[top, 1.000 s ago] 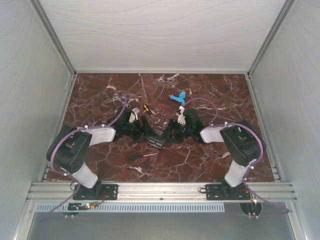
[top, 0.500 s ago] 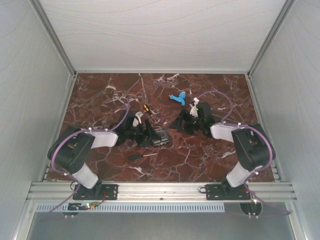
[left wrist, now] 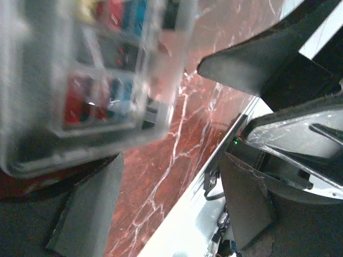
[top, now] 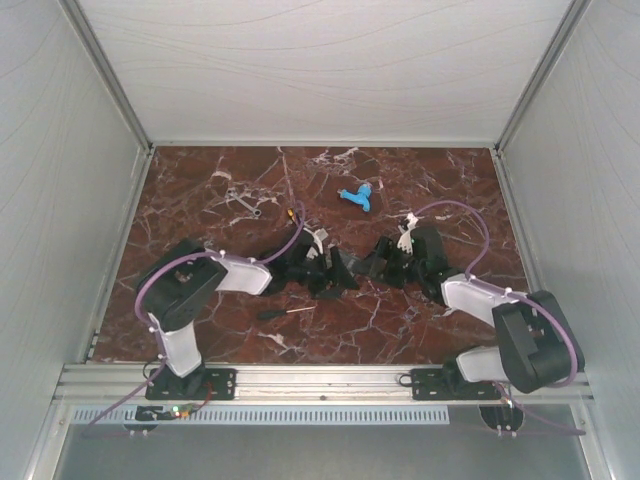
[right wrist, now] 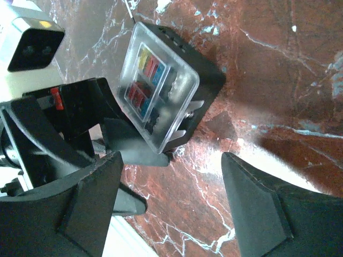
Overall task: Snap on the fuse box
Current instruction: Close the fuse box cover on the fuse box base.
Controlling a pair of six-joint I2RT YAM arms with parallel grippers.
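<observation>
With left gripper [left wrist: 171,160] and right gripper [right wrist: 171,158] both apart, we feared the clear-lidded black plastic fuse box [right wrist: 161,91], unheld, could topple.

Red marble table [top: 190,190] carries a blue piece [top: 356,197] and screwdriver [top: 274,313].

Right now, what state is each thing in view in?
fuse box: clear cover on; whether clicked shut, cannot tell.
left gripper: open, beside the fuse box, not gripping it.
right gripper: open, empty.
screwdriver: lying flat, untouched.
light-blue piece: lying loose, far side.
</observation>
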